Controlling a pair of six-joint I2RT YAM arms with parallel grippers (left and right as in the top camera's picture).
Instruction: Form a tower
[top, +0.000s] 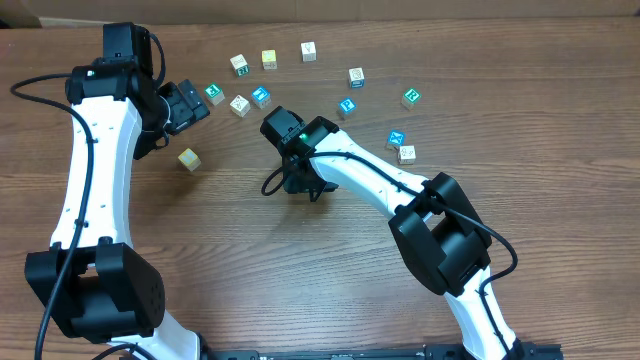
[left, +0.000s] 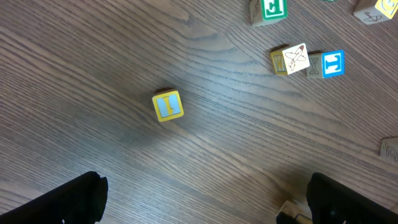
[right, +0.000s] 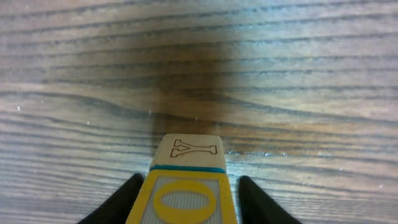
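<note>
Right wrist view: small wooden alphabet cube sits centred between the fingers of the right pincer (right: 189, 182). Showing: a pale wood face with an outlined "Y", a thin teal band, then a yellow-framed face with a yellow "O". Base is out of sight. Black fingers flank both sides, touching or just off; can't tell if it's clamped. Overhead, the pincer body hides the cube. The spot is mid brown wood-grain bench (top: 300, 290), apart from the loose cubes (top: 269, 59) strung along the far side.

Other side: left pincer (left: 208, 208) is spread wide with nothing in it, hanging over bare bench near a loose yellow-edged cube (left: 168, 105).

Handling, my read:
- Light, rigid wood with no give, so a modest squeeze should do.
- Printed faces look smooth and could slip in a skewed grip.
- Take it on two opposite flat faces, square on, never on edges or corners.

Legible:
- "Y" and "O" on the cube at the right pincer.
- Left wrist view: the yellow-edged cube shows "I" on a grey-blue panel.
- The green-framed cube (left: 272, 9) has its letter cropped, maybe "E".
- The blue cube (left: 333, 63) has a white block letter lying sideways, unsure which.
- The sketch cube (left: 291, 59) just beside it carries a line drawing and no text.
- No brand names anywhere.
</note>
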